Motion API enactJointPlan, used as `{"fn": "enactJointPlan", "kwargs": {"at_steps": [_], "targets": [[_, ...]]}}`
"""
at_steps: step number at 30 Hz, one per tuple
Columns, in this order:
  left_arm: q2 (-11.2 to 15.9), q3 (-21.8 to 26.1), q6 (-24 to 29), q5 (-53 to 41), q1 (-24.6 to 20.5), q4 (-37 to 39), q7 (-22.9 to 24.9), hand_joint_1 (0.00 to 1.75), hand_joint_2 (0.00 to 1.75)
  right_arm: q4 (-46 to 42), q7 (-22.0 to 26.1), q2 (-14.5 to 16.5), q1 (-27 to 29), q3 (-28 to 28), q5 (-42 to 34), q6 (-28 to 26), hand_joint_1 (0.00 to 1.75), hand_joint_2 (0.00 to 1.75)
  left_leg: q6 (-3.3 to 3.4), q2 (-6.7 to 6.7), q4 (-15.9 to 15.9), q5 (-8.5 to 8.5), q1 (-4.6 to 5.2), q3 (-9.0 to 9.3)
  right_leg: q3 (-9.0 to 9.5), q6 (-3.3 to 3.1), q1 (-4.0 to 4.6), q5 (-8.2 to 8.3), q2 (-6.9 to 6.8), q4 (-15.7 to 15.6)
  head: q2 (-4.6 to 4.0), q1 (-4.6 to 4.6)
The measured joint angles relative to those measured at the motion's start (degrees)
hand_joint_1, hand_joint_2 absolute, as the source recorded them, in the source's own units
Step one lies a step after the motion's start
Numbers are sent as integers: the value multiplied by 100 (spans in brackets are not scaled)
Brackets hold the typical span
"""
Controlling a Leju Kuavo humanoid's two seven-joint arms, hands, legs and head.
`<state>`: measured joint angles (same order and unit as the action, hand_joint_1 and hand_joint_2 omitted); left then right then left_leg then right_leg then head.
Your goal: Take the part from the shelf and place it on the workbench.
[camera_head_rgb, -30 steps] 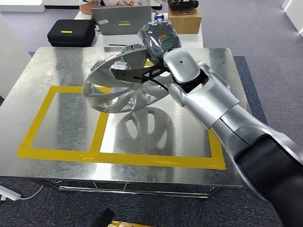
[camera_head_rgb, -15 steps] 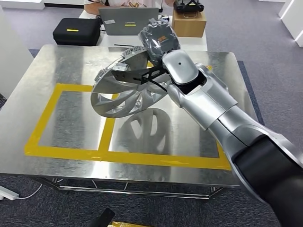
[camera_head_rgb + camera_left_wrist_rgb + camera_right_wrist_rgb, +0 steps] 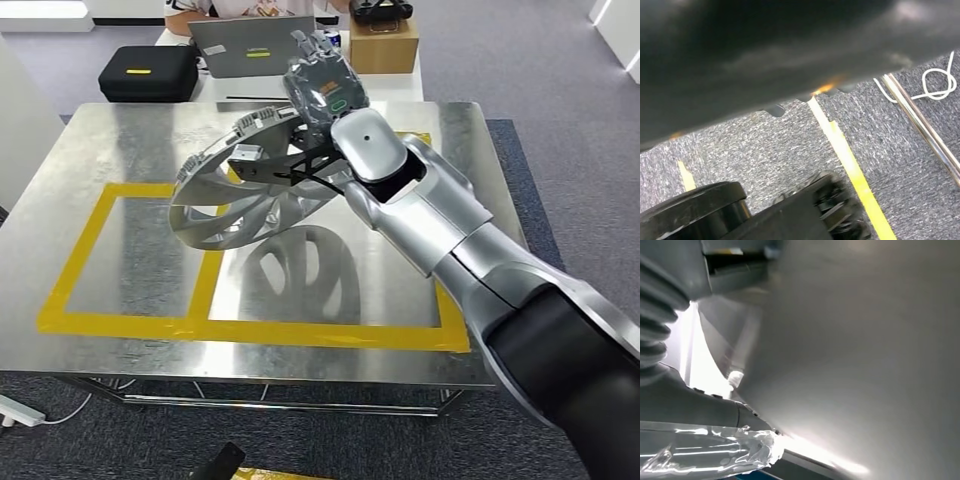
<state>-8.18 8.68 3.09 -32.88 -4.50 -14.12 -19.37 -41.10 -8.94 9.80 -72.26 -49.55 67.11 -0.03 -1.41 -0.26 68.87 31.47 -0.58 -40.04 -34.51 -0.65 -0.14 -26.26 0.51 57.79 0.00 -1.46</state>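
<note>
The steel worktop [image 3: 98, 270] carries a yellow tape outline [image 3: 226, 330] of two boxes side by side. Above it the right arm [image 3: 453, 250] reaches in, holding the silver wheel cover [image 3: 241, 195] tilted in the air, over the tape line between the two boxes (its reflection lies on the metal beneath). The right hand [image 3: 328, 90] grips the cover's far rim, fingers closed around it. Beyond the worktop sit a laptop [image 3: 253, 45], a black case [image 3: 147, 72] and a cardboard box [image 3: 383, 45].

One wheel cover [image 3: 241, 195], one laptop [image 3: 253, 45], one cardboard box [image 3: 383, 45].
</note>
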Motion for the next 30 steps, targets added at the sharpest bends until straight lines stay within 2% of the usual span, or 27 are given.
{"fn": "enactJointPlan", "kwargs": {"at_steps": [1,2,3,5,6,7,8,10,12,13,15,16,17,18,19,21,22,23,25,27,28,30], "targets": [[1,-1,2,8,5,0,0,0,0,4,13,3,0,-20,15,35,0,0,-7,0,300,106,-1,-132,1,-3,7,-2,-1,1,0,-2],[1,-1,5,22,12,0,0,0,0,10,29,4,-7,-41,38,83,0,0,-8,0,466,121,0,-206,1,-6,13,-3,-1,3,0,-2],[1,-2,9,39,19,0,0,0,0,16,52,5,-23,-61,65,145,0,0,-1,0,410,21,0,-177,3,-5,16,-4,2,6,0,-2],[5,-2,24,75,26,0,-3,0,0,28,122,5,-92,-107,118,299,0,0,39,0,-205,-365,3,122,8,1,17,-9,11,12,0,-1],[9,-1,33,90,26,0,-5,0,0,34,171,3,-142,-133,135,394,0,0,65,0,-562,-510,10,296,1,11,28,-15,18,21,0,-2],[13,-1,44,104,24,0,-9,0,0,40,224,-1,-197,-162,146,493,0,0,92,2,-834,-583,17,422,-15,29,37,-16,24,30,0,-4],[17,-1,54,119,26,0,-15,0,0,47,279,-6,-247,-190,149,595,0,0,114,2,-985,-594,27,487,-31,50,45,-15,27,33,0,-7],[24,-1,68,156,40,0,-26,0,0,54,383,-22,-332,-250,142,787,0,0,157,2,-1059,-571,34,506,-49,101,50,-10,27,27,0,-10],[23,0,73,181,55,0,-36,0,0,55,459,-53,-405,-311,132,939,0,0,209,6,-1097,-595,13,525,-118,159,44,-102,17,139,0,-22],[21,-1,74,184,54,0,-44,0,0,56,490,-81,-438,-345,127,1005,0,0,238,9,-1115,-605,-1,536,-222,191,37,-220,14,343,0,-35],[20,-2,74,186,54,0,-59,0,0,60,546,-142,-470,-424,114,1114,0,0,272,15,-1118,-603,-6,540,-577,248,11,-546,6,1058,0,-55],[20,-2,73,186,59,0,-65,0,0,63,563,-178,-472,-465,105,1141,0,0,279,16,-1118,-600,-6,542,-753,270,-3,-660,4,1405,0,-55],[20,-3,72,186,66,1,-68,0,0,67,573,-206,-474,-501,96,1150,0,0,282,15,-1117,-598,-7,545,-861,286,-15,-684,2,1603,0,-55],[20,-3,71,186,72,1,-71,0,0,71,579,-233,-478,-531,89,1153,0,0,282,13,-1117,-596,-7,551,-864,295,-28,-606,0,1588,0,-57],[19,-4,69,186,78,2,-74,0,0,76,581,-253,-486,-554,84,1153,0,0,278,10,-1116,-593,-8,560,-758,296,-39,-447,-3,1357,0,-57],[19,-4,67,186,85,2,-80,0,0,82,586,-276,-506,-598,80,1152,0,0,248,6,-1110,-578,2,570,-364,279,-48,-111,-16,579,0,-58],[19,-4,67,186,86,2,-84,0,0,84,590,-285,-516,-620,80,1151,0,0,219,7,-1103,-573,13,563,-202,257,-47,-20,-19,273,0,-51],[19,-5,67,186,85,2,-86,0,0,84,593,-291,-522,-642,80,1150,0,0,188,8,-1098,-574,22,555,-105,233,-41,14,-18,93,0,-44],[17,-6,67,186,85,2,-89,0,0,91,599,-305,-523,-681,80,1149,0,0,122,11,-1099,-585,19,542,-76,167,-24,14,-6,34,0,-33],[16,-7,67,186,89,2,-90,0,0,99,598,-320,-523,-705,80,1150,0,0,66,12,-1027,-509,1,512,-66,102,-28,34,-9,9,0,-25],[16,-7,67,186,90,2,-90,0,0,102,598,-322,-525,-716,80,1150,0,0,43,12,-862,-389,-3,442,-58,72,-37,44,-12,-6,0,-16],[17,-8,67,186,93,2,-90,0,0,107,599,-322,-518,-740,80,1150,0,0,13,12,-221,-41,-6,152,-52,39,-37,44,-15,-14,0,1]]}}
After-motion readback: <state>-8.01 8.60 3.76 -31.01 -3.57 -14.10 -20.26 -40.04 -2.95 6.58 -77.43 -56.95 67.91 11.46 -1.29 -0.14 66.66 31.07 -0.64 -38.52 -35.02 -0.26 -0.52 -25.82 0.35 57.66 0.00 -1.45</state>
